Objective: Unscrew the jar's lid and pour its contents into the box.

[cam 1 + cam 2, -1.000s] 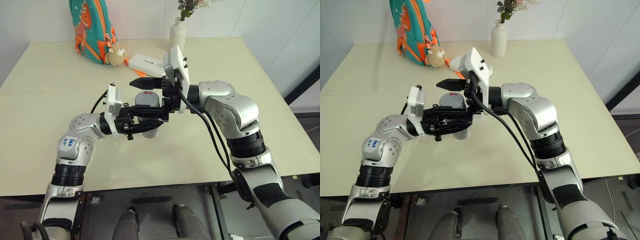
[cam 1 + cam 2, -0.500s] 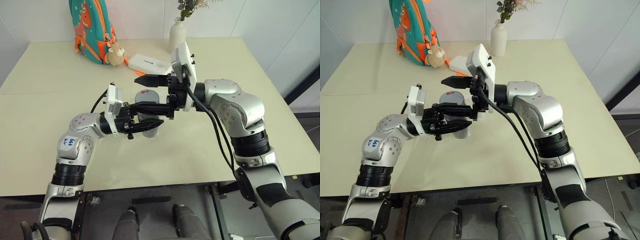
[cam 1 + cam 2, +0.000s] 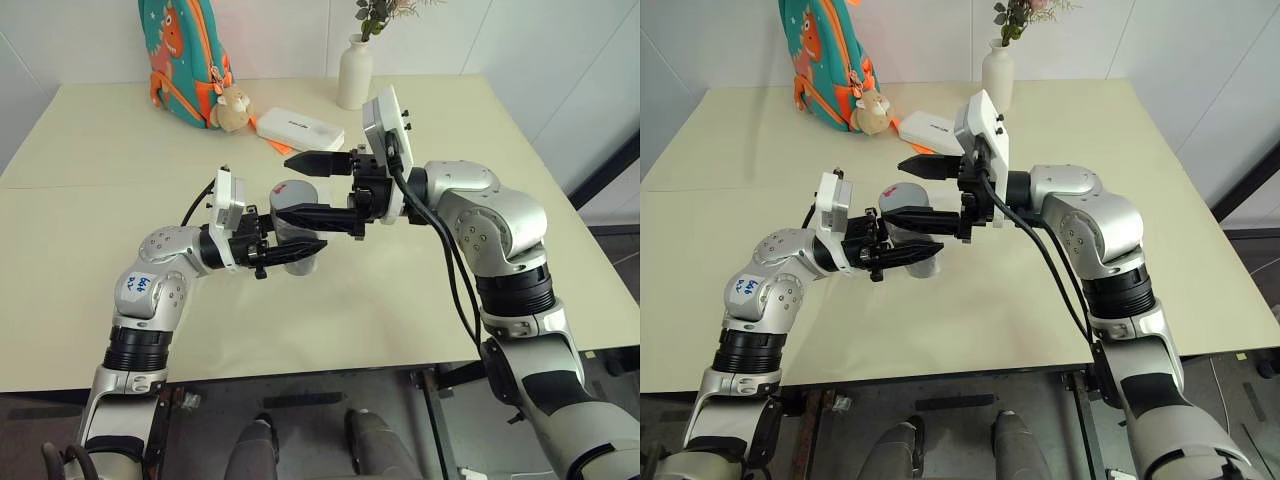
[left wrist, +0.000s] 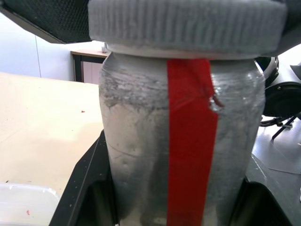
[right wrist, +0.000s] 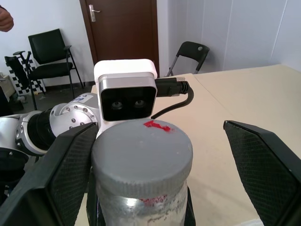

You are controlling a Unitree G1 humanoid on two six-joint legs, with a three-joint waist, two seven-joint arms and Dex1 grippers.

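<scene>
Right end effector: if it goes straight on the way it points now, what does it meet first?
Probably the lid of the jar, which stands between its open fingers; depth is uncertain.

1 small clear cylindrical jar w/ red stripe [image 4: 188, 141]. 1 round grey ribbed screw lid [image 5: 142, 153] on it. 2 black two-finger grippers: left gripper [image 3: 292, 251], right gripper [image 3: 306, 187]. 1 beige table [image 3: 120, 150]. 1 teal-orange kids' backpack [image 3: 183, 55], 1 small plush toy [image 3: 233, 108], 1 white vase w/ flowers [image 3: 353, 75], 1 opaque white oblong case [image 3: 298, 127]. Prob. 1 clear plastic box [image 4: 23, 205], only a corner shows. 2 black chairs [image 5: 49, 54] in the right wrist view.
</scene>
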